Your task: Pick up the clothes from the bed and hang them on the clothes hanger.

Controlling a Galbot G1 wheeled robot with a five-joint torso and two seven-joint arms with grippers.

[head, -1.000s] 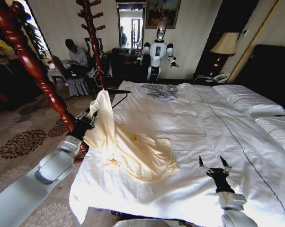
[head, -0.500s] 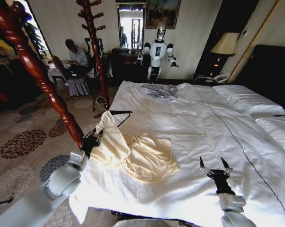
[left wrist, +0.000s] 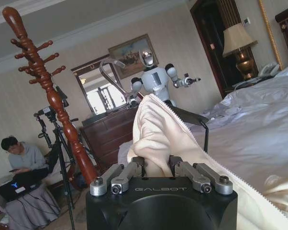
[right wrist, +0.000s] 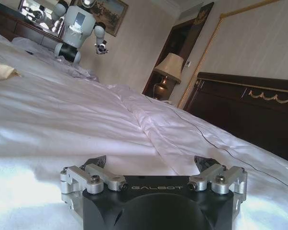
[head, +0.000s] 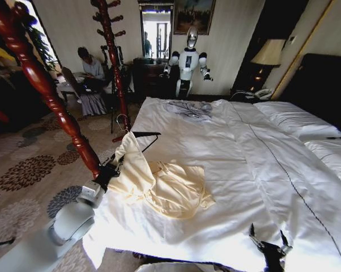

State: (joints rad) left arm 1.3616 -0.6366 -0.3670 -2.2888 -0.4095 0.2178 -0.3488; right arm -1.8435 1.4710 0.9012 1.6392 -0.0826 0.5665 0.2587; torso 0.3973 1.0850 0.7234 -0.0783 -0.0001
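Left tool (head: 115, 164) clamped on cream shirt (head: 159, 184) at bed's (head: 227, 147) left edge, shirt lifted w/ black hanger (head: 142, 136) at its top; rest lies on sheets. Right tool (head: 268, 241), fingers apart, low over bed's near edge.

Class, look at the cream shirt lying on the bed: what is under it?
White sheets of the bed lie under the cream shirt. The black clothes hanger pokes out at its raised top, pinched by the left tool. Only part of the hanger is covered.
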